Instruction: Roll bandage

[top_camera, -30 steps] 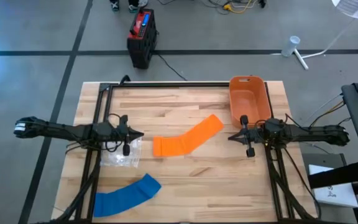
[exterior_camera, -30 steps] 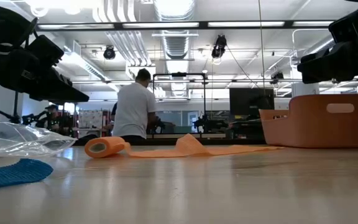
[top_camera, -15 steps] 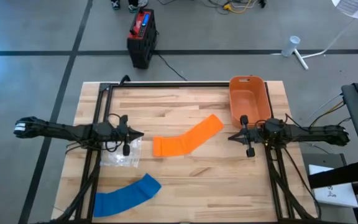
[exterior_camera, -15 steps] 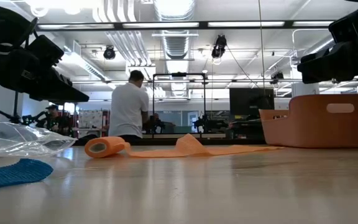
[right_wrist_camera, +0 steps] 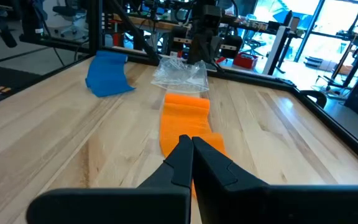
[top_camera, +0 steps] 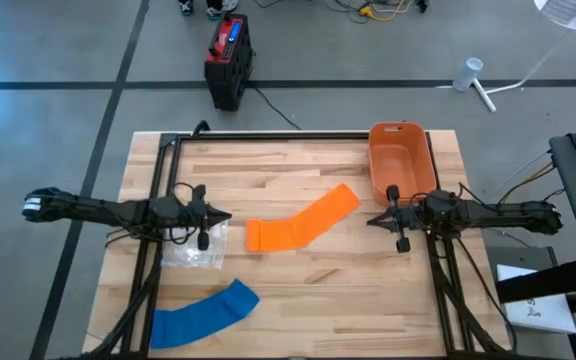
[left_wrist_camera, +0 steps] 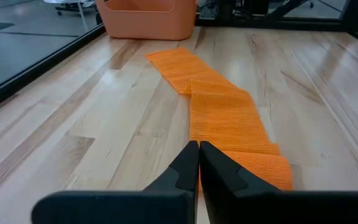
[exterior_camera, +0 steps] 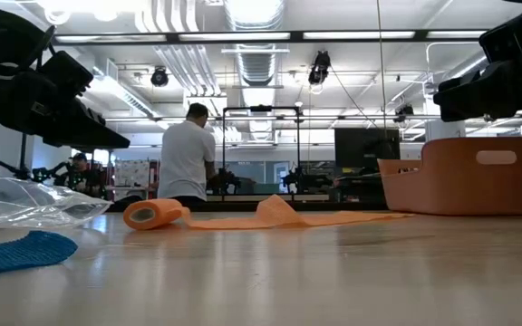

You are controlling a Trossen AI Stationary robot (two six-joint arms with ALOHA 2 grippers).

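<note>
Orange bandage (top_camera: 300, 224) lies flat on the wooden table (top_camera: 298, 290), bent in the middle, with one end rolled up a little. It sits between the two grippers and touches neither. The left gripper (top_camera: 225, 215) hangs above the table with its fingers (left_wrist_camera: 188, 163) pressed together, holding nothing, and the rolled end is just past its tips. The right gripper (top_camera: 371, 221) hangs on the other side, its fingers (right_wrist_camera: 186, 154) pressed together too, also holding nothing. A clear plastic bag (top_camera: 194, 249) lies under the left gripper. A blue bandage (top_camera: 203, 314) lies well apart from both. An orange bin (top_camera: 401, 160) stands near the right gripper. A person (exterior_camera: 188, 156) stands in the room behind.
</note>
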